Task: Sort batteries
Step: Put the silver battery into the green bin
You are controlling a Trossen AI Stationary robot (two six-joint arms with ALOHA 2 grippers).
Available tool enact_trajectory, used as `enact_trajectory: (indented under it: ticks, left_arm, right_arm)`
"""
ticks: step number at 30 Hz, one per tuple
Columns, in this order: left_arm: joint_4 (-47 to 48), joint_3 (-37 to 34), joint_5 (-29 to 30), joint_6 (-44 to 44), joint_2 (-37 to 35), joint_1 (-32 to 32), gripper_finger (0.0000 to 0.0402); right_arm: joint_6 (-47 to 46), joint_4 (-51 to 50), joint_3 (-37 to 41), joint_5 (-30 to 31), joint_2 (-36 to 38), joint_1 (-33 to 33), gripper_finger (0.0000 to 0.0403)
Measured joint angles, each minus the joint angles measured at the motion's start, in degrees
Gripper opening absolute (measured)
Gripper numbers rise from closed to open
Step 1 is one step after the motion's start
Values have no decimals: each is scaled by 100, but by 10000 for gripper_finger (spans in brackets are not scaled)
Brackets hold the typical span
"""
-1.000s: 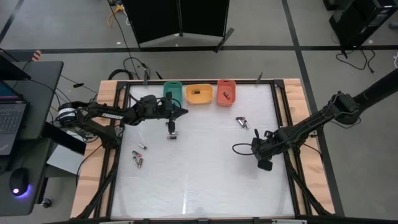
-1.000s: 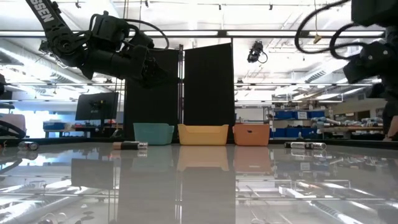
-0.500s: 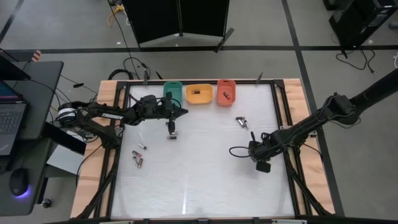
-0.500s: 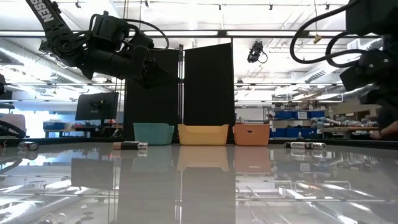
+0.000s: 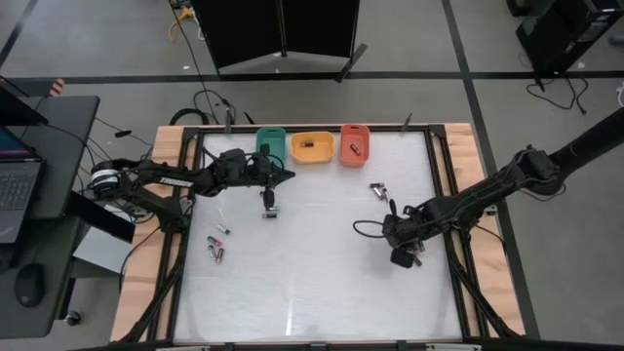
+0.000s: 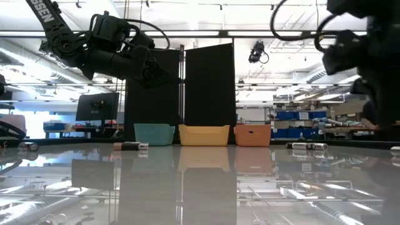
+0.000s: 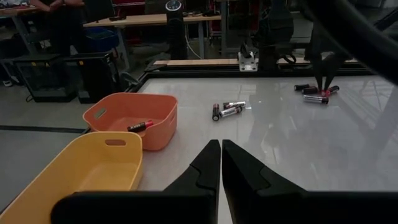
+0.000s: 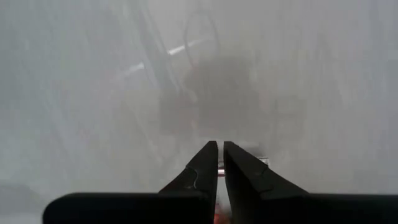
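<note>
Right now my right gripper (image 5: 401, 255) hangs low at the table's (image 5: 312, 283) right side, fingers nearly together; something small glints between the tips, whether gripped I cannot tell. My left gripper (image 7: 221, 163) is shut and empty by the green tray (image 5: 270, 143). Batteries (image 5: 379, 191) lie loose in small clusters, a few already in the yellow and red trays. They look light, hard, slick and prone to rolling; I'd pinch one across its middle. The letters 'SSEN' are readable on my left arm.
</note>
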State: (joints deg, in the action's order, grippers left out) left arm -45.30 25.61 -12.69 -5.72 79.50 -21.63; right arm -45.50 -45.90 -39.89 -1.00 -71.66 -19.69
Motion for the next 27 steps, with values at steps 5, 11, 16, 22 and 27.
enact_trajectory:
  ticks: [5,11,16,22,27]
  left_arm:
    - [1,0,1,0,1,1,23]
    - [9,0,2,-26,0,0,23]
    - [22,0,0,-31,0,0,23]
    - [26,0,1,-33,0,0,23]
    - [26,0,2,-35,0,0,23]
  right_arm:
    - [-1358,-182,-119,-218,-3,118,39]
    - [-2412,-314,-119,-354,-107,110,39]
    - [-2865,-283,-119,-354,-352,110,47]
    - [-3405,-254,-119,-355,-748,136,117]
    - [-3409,-76,-119,-352,-916,183,180]
